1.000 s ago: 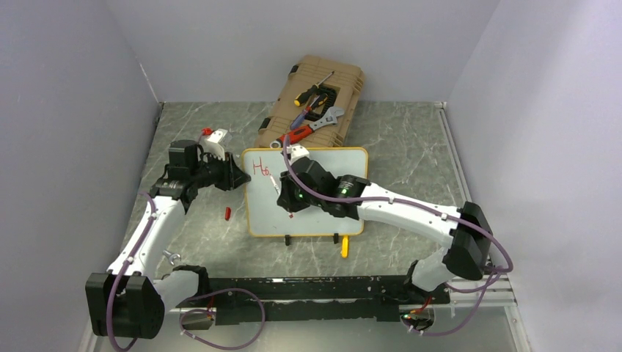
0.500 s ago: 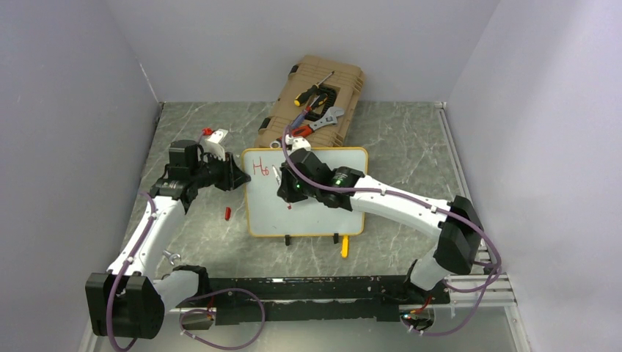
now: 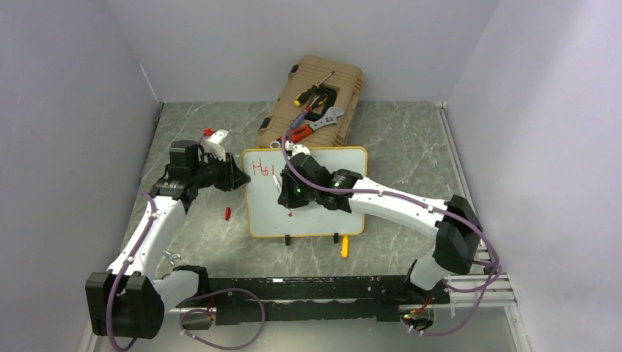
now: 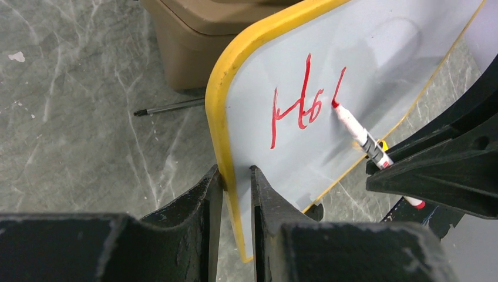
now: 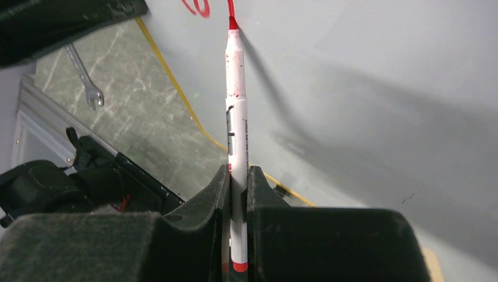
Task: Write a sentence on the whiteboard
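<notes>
Marker (image 5: 236, 94) tip on the board (image 4: 376, 53), third letter begun.
The left tool (image 4: 235, 179) clamps the board's left edge on the worktop (image 3: 403, 147); the right tool (image 5: 236, 176) pinches the marker, long axis running straight ahead to the red writing (image 4: 299, 108), top left.

Even, bright lighting; soft shadows; near gripper parts blurred in wrist views.

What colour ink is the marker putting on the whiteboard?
Red, seen best in the left wrist view: letters beside the marker on the whiteboard.
</notes>
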### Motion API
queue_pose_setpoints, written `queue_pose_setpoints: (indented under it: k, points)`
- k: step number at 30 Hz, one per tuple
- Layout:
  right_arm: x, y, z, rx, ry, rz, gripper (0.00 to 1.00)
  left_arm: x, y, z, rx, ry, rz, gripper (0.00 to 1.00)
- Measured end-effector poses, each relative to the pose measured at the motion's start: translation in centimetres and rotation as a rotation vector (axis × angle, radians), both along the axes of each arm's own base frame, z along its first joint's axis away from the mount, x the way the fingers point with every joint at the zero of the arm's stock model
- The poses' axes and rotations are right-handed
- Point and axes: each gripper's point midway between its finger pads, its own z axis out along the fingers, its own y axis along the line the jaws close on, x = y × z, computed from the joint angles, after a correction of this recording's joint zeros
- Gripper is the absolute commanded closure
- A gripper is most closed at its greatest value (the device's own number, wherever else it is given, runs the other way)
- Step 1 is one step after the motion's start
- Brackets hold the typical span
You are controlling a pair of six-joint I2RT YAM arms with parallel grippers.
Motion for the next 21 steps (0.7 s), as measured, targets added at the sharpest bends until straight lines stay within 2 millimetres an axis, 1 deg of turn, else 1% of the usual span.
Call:
queue_pose_setpoints:
  k: [7,9,15,21]
  points:
    - [-2.0,-0.3,-2.0,-0.026,0.066,0.038,1.0,0.0,0.0,0.0,0.003,0.0,0.001,1.0]
    - [-2.2,-0.3,-2.1,-0.032,0.073,0.042,1.0,0.0,0.0,0.0,0.003,0.0,0.001,1.0]
    - [-2.3,-0.3,-1.9,-0.031,0.062,0.037,1.0,0.0,0.0,0.0,0.003,-0.001,0.001,1.0]
    - [-1.6,-0.5,-0.5,-0.021,0.006,0.014,1.0,-0.1,-0.1,0.1,0.005,-0.005,-0.002,1.0]
